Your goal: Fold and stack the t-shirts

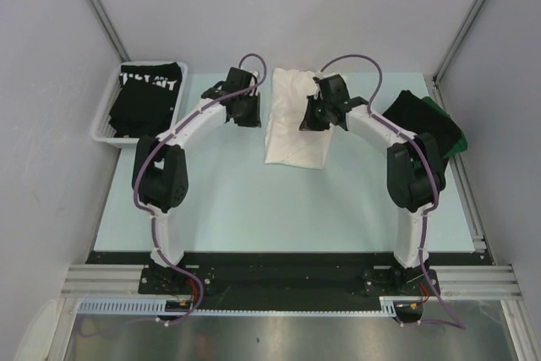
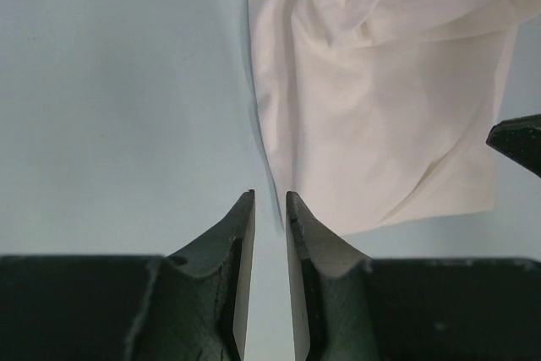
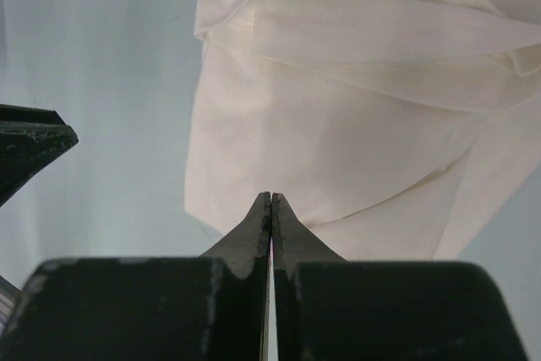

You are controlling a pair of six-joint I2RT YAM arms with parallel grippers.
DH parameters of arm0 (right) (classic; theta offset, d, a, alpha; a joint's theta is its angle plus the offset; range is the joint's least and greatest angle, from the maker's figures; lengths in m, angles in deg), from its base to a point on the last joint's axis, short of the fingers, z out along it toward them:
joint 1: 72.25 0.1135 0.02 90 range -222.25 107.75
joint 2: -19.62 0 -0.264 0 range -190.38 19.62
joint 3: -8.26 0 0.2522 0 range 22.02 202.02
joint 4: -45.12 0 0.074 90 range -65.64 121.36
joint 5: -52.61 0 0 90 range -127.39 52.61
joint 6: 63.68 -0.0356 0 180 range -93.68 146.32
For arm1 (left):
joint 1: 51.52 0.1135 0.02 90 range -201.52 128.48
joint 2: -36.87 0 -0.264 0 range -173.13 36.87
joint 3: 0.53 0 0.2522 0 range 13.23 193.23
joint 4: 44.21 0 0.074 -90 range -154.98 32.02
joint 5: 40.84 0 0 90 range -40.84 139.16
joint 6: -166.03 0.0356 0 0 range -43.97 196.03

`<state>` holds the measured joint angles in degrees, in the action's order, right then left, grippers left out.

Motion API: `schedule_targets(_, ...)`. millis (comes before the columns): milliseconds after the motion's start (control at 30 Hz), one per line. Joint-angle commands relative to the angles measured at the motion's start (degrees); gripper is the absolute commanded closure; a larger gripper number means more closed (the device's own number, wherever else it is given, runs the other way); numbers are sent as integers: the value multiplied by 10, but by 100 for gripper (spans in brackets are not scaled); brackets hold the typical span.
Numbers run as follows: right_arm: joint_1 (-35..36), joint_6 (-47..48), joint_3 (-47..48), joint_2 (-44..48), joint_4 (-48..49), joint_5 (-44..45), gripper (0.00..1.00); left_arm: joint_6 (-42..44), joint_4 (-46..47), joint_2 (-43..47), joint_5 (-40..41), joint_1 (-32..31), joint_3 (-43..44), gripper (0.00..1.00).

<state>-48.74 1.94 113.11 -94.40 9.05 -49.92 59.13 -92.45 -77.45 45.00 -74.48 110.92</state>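
My right tool is shut at the white t-shirt, grip uncertain. My left tool, barely parted and empty, should take its nine-o'clock edge squarely.

One white t-shirt, two black t-shirts, one green t-shirt, one basket and two arms.

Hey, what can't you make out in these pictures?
Words on the lettered tee in the basket: top view, too small, folded over.
The green tee: top view, mostly under the black tee.
Whether the shut right gripper pinches the white tee: right wrist view, its fingers cover the edge.
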Motion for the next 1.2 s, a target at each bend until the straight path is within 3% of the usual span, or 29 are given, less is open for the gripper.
schedule_targets(0, 5, 3, 4, -21, 20, -2, 100, 7, 13, 65, 4, 4, -36, 75)
schedule_targets(433, -7, 23, 77, -103, 18, -8, 100, -24, 31, 128, -51, 3, -127, 76)
schedule_targets(933, -28, 37, 182, -177, -16, -29, 100, -21, 25, 106, -55, 3, -115, 77)
schedule_targets(1167, -26, 35, 189, -166, -24, -35, 100, -23, 25, 91, -60, 3, -104, 77)
